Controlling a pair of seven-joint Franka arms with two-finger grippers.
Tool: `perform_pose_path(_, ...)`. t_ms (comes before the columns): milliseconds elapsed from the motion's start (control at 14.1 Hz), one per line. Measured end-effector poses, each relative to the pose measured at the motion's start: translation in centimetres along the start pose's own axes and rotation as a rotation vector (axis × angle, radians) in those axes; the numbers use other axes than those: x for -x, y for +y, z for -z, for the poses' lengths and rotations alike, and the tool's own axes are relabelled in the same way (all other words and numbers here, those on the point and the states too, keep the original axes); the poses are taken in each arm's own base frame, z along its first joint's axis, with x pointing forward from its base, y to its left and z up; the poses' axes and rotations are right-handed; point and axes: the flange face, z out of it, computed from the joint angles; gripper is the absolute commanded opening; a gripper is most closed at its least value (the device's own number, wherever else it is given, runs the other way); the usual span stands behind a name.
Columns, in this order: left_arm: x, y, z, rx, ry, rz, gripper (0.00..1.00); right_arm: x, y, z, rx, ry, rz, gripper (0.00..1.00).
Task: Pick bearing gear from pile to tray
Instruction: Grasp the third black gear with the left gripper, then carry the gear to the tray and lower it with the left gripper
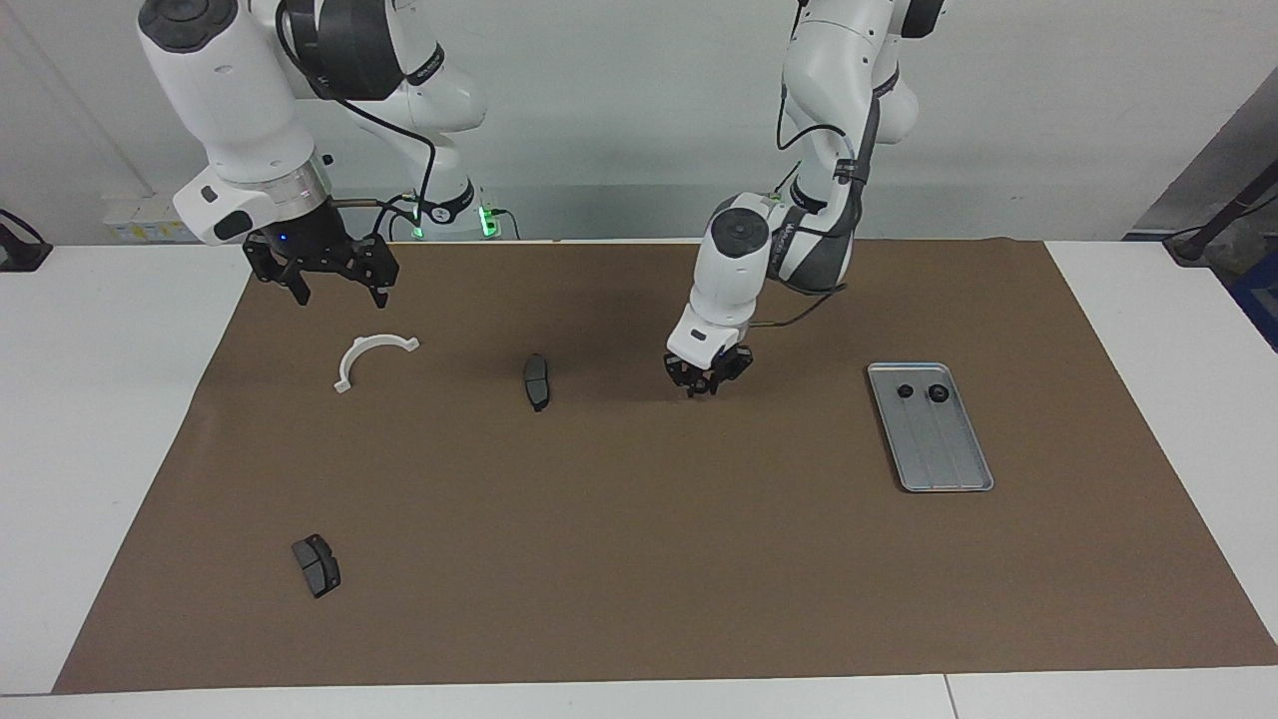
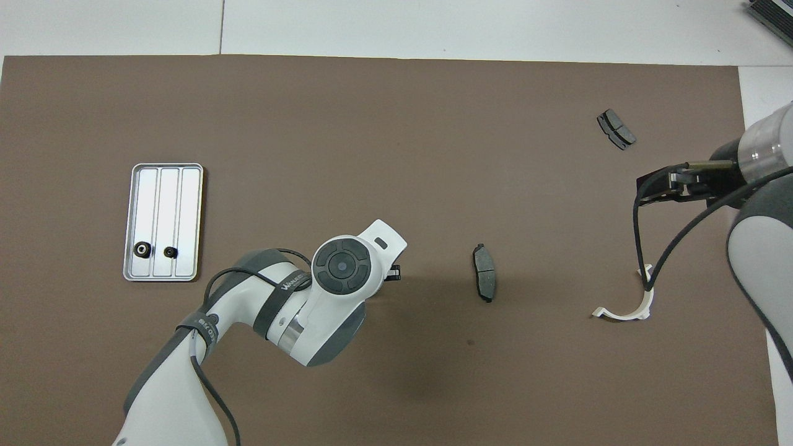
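On the counter (image 1: 100,399) with its brown mat (image 1: 639,559), the tray (image 1: 949,469) lies lengthwise away from me toward my left arm's end, closest to my left fingers (image 1: 711,382), which hang over bare mat, pinching or not I cannot tell, while my right fingers (image 1: 301,290) wait spread and 2 gears (image 1: 905,390) sit in the tray's nearer end.

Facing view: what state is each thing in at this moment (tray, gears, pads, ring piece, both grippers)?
Tray: flat on the mat, holding two gears.
Gears: side by side in the tray's end nearer the robots.
Middle brake pad: on the mat, untouched.
Outer brake pad: on the mat, untouched.
White half-ring: on the mat, untouched.
Left gripper: low over the mat between middle brake pad and tray.
Right gripper: jaws open, empty, waiting above the half-ring.
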Motion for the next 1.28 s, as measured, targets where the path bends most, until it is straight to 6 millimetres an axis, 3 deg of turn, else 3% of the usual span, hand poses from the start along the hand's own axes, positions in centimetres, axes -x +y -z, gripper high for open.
perform_pose_path(213, -4.9, -6.2, 1.5, 0.004, 0.022, 0.047, 0.00, 0.0, 0.0, 0.0, 0.000, 0.000, 0.000, 1.00)
perform_pose_path(354, -6.9, -10.6, 2.3, -0.009, 0.010, 0.049, 0.00, 0.0, 0.0, 0.0, 0.000, 0.000, 0.000, 1.00)
perform_pose_path(638, -9.1, -18.2, 3.2, -0.030, -0.032, 0.001, 0.00, 0.0, 0.0, 0.0, 0.000, 0.000, 0.000, 1.00)
perform_pose_path(992, -10.2, -28.2, 2.5, -0.035, -0.071, -0.063, 0.00, 0.0, 0.0, 0.0, 0.000, 0.000, 0.000, 1.00)
perform_pose_path(1134, -10.1, -30.3, 2.1, -0.035, -0.073, -0.063, 0.00, 0.0, 0.0, 0.0, 0.000, 0.000, 0.000, 1.00)
perform_pose_path(1276, -10.0, -30.5, 1.8, -0.034, -0.058, -0.061, 0.00, 0.0, 0.0, 0.0, 0.000, 0.000, 0.000, 1.00)
